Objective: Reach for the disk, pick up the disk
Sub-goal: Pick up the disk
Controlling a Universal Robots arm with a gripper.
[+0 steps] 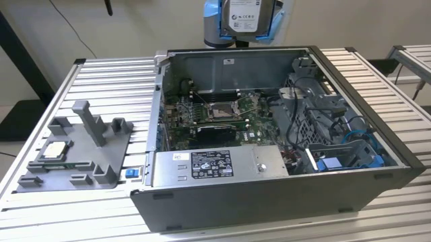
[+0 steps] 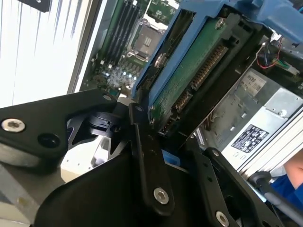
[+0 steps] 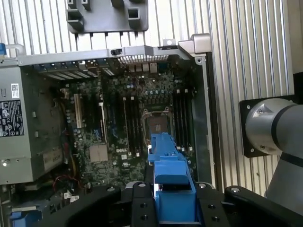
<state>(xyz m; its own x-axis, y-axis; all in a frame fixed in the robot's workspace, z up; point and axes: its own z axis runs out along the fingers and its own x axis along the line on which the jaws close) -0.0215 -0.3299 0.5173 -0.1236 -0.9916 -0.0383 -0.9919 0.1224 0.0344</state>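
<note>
The disk (image 1: pixel 246 19) hangs high above the back wall of the open computer case. It is a silver drive with a white label, set in a blue side frame. My gripper (image 3: pixel 174 201) is shut on it. In the second wrist view the disk (image 2: pixel 189 71) shows its green circuit board and connector, with my black fingers (image 2: pixel 144 151) clamped on the blue frame. In the first wrist view the disk's blue frame edge (image 3: pixel 170 175) sticks out between the fingers, over the motherboard.
The open computer case (image 1: pixel 269 196) lies on a slatted metal table (image 1: pixel 108 80). Inside it are the motherboard (image 1: pixel 215 116), a power supply (image 1: pixel 209 164) and a cabled drive bay (image 1: pixel 330 164). On the exterior view's left, a grey fixture (image 1: pixel 81 151) carries a small square chip (image 1: pixel 55 149).
</note>
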